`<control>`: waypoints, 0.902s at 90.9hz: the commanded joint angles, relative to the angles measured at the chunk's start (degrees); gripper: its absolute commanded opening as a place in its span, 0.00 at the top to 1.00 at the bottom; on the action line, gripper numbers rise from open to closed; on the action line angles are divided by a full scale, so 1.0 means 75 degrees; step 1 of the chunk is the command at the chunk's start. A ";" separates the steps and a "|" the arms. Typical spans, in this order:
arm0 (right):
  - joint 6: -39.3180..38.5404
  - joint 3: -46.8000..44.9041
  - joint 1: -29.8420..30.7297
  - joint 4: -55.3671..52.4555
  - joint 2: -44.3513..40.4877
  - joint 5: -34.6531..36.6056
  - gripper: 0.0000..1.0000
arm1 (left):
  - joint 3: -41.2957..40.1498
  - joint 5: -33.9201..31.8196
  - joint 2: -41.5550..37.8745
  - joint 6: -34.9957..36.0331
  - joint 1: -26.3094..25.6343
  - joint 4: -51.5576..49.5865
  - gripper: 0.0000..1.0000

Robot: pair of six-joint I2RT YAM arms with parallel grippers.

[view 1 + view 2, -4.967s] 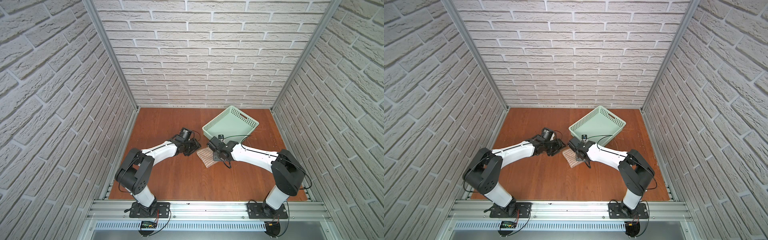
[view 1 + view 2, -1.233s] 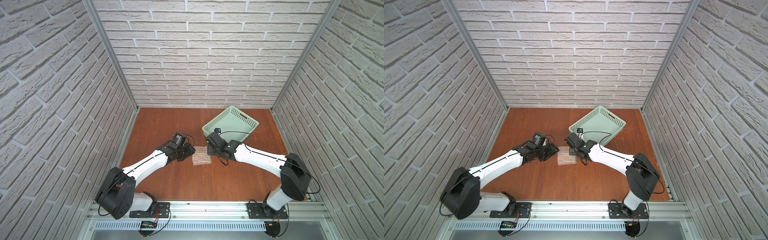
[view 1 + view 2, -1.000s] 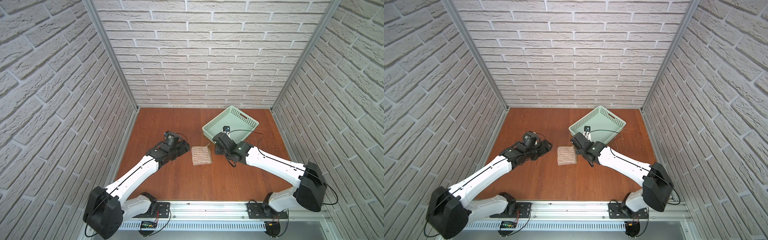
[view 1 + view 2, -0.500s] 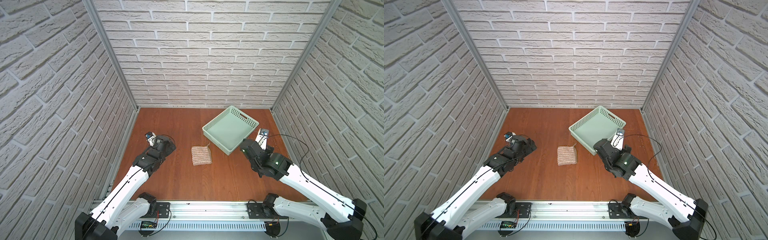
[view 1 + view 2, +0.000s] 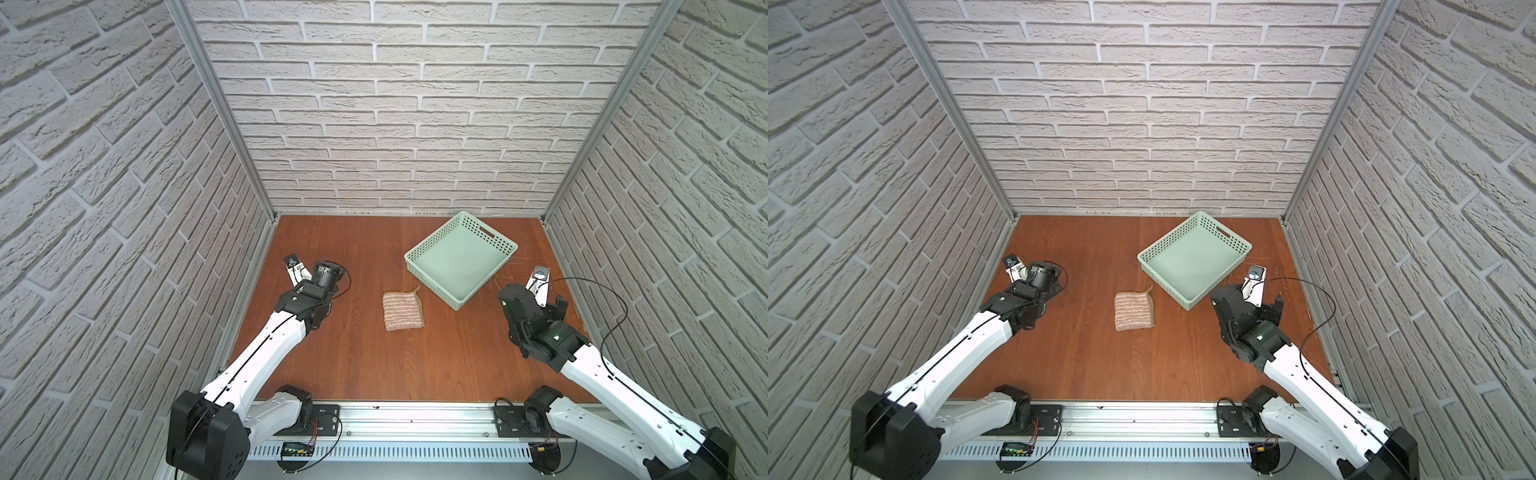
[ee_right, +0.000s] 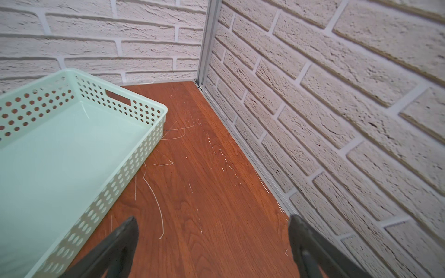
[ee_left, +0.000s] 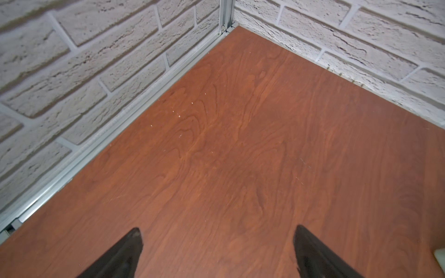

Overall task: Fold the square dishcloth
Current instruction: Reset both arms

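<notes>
One folded dishcloth (image 5: 402, 311) lies near the basket (image 5: 432, 282).

In both top views the square dishcloth (image 5: 402, 311) at frame centre is tan-brown with thin cream stripes across it and a darker brown edge on its right side, set against the reddish-brown wood grain of the table (image 5: 374, 365). The basket (image 5: 431, 281) to its upper right is plain mint green, its walls dotted with rows of round holes, and pale thread-like marks streak the wood beside it in the right wrist view. The walls (image 5: 395, 124) carry an off-white brick pattern between silver-grey frame posts (image 5: 220, 112), while the left arm (image 5: 270, 345) and right arm (image 5: 615, 382) are white with black joints.
</notes>
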 commanded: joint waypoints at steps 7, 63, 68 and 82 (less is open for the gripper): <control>-0.1307 -0.0160 -0.0978 0.1648 0.0333 -0.1167 0.01 | 0.0279 0.0751 0.0739 0.1489 0.0631 0.1304 0.02; -0.1878 -0.1223 -0.4137 0.4730 0.1748 -0.5130 0.01 | -0.0409 0.5537 0.1680 0.3322 0.2873 0.4820 0.02; -0.1976 -0.1300 -0.4214 0.5091 0.1931 -0.5374 0.01 | -0.0477 0.5501 0.1706 0.3399 0.2875 0.4939 0.02; -0.2197 -0.1371 -0.4344 0.5818 0.2566 -0.5719 0.01 | -0.0590 0.5155 0.1689 0.3584 0.2893 0.4948 0.02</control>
